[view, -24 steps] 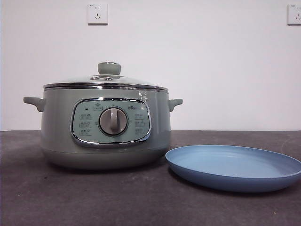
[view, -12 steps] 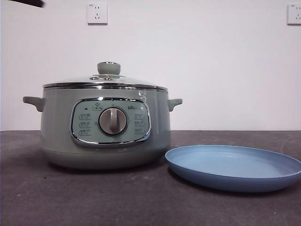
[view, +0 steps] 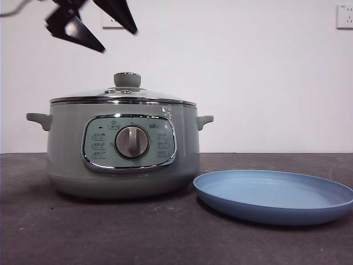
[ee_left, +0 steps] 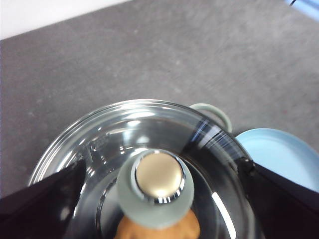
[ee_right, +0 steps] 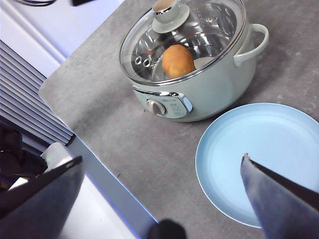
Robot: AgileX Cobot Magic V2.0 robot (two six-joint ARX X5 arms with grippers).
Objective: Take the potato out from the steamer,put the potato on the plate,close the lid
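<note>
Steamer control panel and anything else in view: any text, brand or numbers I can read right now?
Nothing can be read for certain.
Steamer control panel: small icon labels in two columns beside the dial, too small and blurred to read.
Panel, upper right of the dial: a short brand mark, blurred.
Lid, plate, potato: no markings visible.
Wall sockets: a tiny brand mark on the right one, too small to read.

The lid (view: 122, 95) sits closed on the steamer (view: 122, 149), blocking access from above to the potato (ee_right: 178, 60) inside. The lid's knob (ee_left: 155, 188) stands clear, open air all round it. The left hand (view: 91, 25), jaws spread, hangs above with unobstructed space beneath. The plate (view: 273, 196) lies bare just beside the steamer; table (view: 110, 232) in front is free.
</note>
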